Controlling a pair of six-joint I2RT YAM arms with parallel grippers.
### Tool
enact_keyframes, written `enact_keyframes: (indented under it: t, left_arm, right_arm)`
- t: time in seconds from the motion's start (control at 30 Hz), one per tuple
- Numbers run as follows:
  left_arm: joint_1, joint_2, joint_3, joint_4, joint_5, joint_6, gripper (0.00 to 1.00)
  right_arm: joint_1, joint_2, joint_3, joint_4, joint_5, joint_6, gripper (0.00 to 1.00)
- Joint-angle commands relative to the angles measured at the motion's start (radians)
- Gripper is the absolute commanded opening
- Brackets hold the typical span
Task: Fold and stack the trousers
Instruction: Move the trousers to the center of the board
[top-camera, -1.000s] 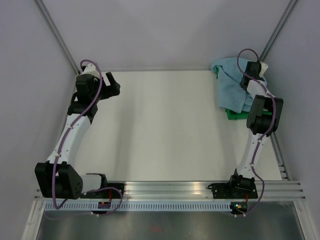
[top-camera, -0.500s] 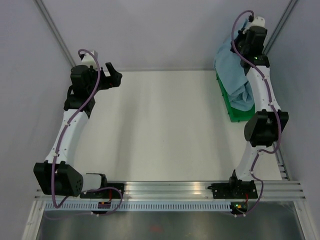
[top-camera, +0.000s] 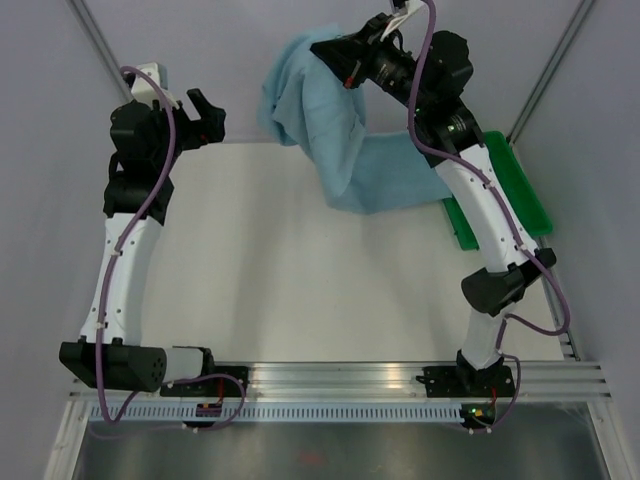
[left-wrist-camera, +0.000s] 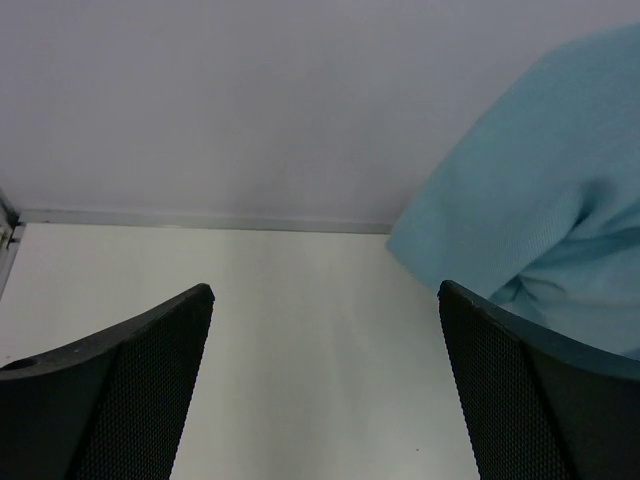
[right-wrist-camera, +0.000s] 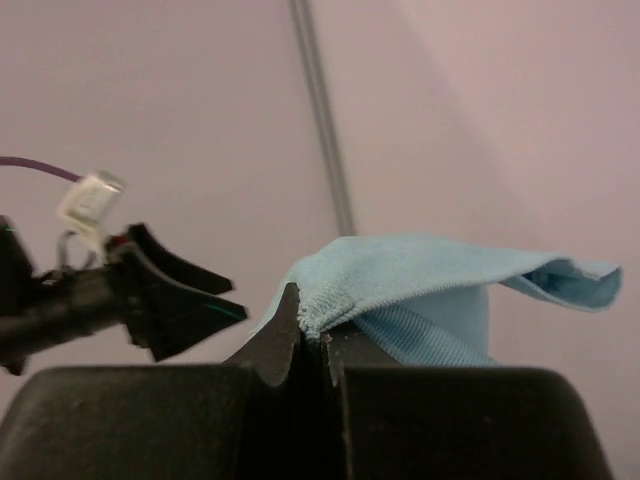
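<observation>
While the right gripper (right-wrist-camera: 322, 338) is clamping the trousers (top-camera: 350, 150) high over the table (top-camera: 300, 270), tail trailing toward the green tray (top-camera: 522, 185), the left gripper (left-wrist-camera: 325, 300) is hovering agape, likely needing the near hanging edge.

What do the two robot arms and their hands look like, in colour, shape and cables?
The left arm and right arm have slim white links and bulky black joints. A thin purple cable loops along each. The left hand and right hand are black; the fingers show a fine dotted texture.
</observation>
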Motion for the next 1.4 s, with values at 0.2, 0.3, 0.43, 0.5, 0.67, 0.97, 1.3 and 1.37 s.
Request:
enact_keyframes:
  t: [0.2, 0.3, 0.43, 0.5, 0.67, 0.97, 1.3, 1.37]
  left_arm:
    - [0.000, -0.120, 0.013, -0.161, -0.259, 0.024, 1.00]
    - [0.000, -0.139, 0.007, -0.195, -0.275, 0.033, 1.00]
    - [0.000, -0.152, 0.001, -0.228, -0.291, 0.044, 1.00]
    - [0.000, -0.158, -0.013, -0.228, -0.281, 0.053, 1.00]
    - [0.000, -0.174, -0.088, -0.227, -0.143, 0.061, 1.00]
    - [0.000, -0.198, -0.140, -0.303, -0.296, -0.072, 1.00]
    - [0.005, -0.240, -0.173, -0.348, -0.230, -0.129, 1.00]
    - [0.005, -0.238, -0.195, -0.325, -0.166, -0.126, 1.00]
  right_arm:
    - [0.068, 0.015, -0.037, 0.230, -0.156, 0.222, 0.00]
    - [0.066, -0.011, -0.213, 0.108, -0.076, 0.134, 0.00]
    - [0.066, -0.062, -0.506, 0.093, -0.003, 0.078, 0.00]
    - [0.066, -0.069, -0.627, 0.072, 0.017, 0.069, 0.00]
    - [0.105, -0.057, -0.697, 0.006, 0.014, 0.054, 0.00]
    - [0.310, 0.191, -0.323, -0.014, -0.085, 0.063, 0.68]
    - [0.061, 0.028, -0.315, -0.218, -0.070, 0.121, 0.98]
    - [0.039, -0.018, -0.329, -0.273, 0.102, 0.036, 0.98]
